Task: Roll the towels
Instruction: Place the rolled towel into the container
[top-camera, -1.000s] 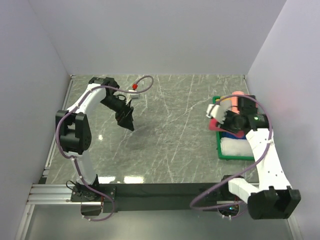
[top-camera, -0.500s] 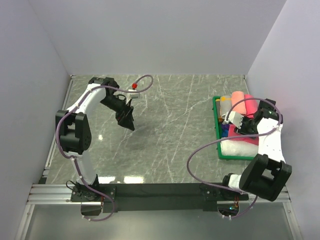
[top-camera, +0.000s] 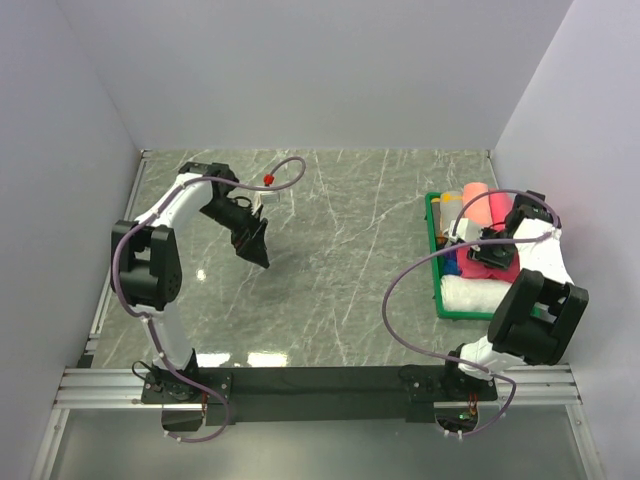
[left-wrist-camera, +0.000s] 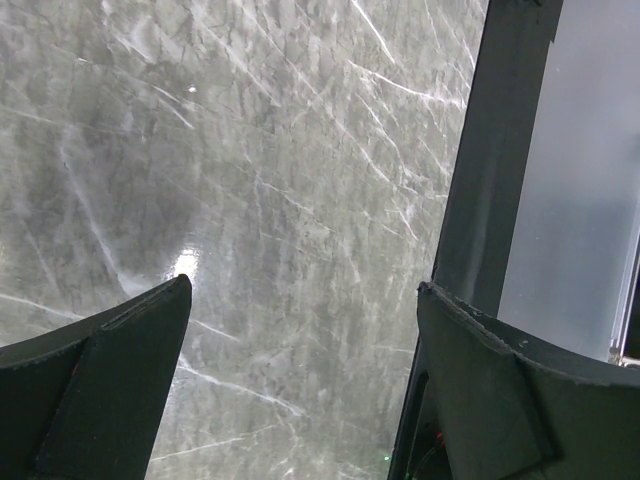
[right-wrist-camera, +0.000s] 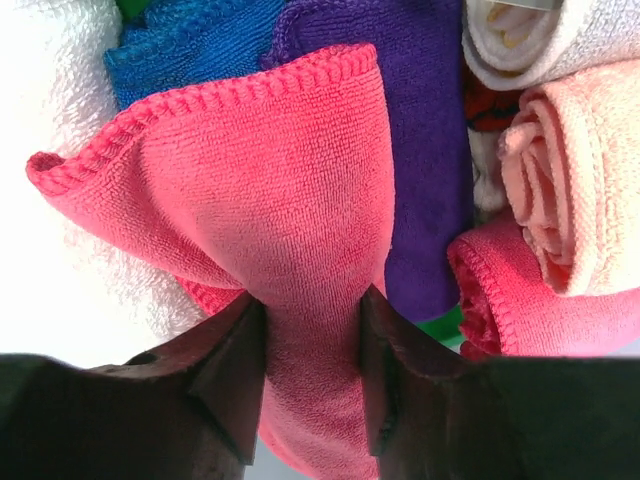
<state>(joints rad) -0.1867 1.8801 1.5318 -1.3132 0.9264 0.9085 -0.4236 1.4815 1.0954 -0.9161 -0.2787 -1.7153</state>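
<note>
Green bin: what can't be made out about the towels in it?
- Top external: the right arm covers the middle of the green bin; towel count unclear.
- Right wrist: the red towel in the right gripper runs off the bottom edge; its full size is hidden.
- Left wrist: only the table shows.

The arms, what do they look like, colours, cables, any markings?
The left arm and right arm have white links, black joints and black wedge-shaped fingers. A lilac cable loops along each; the left one carries a small red marker.
</note>
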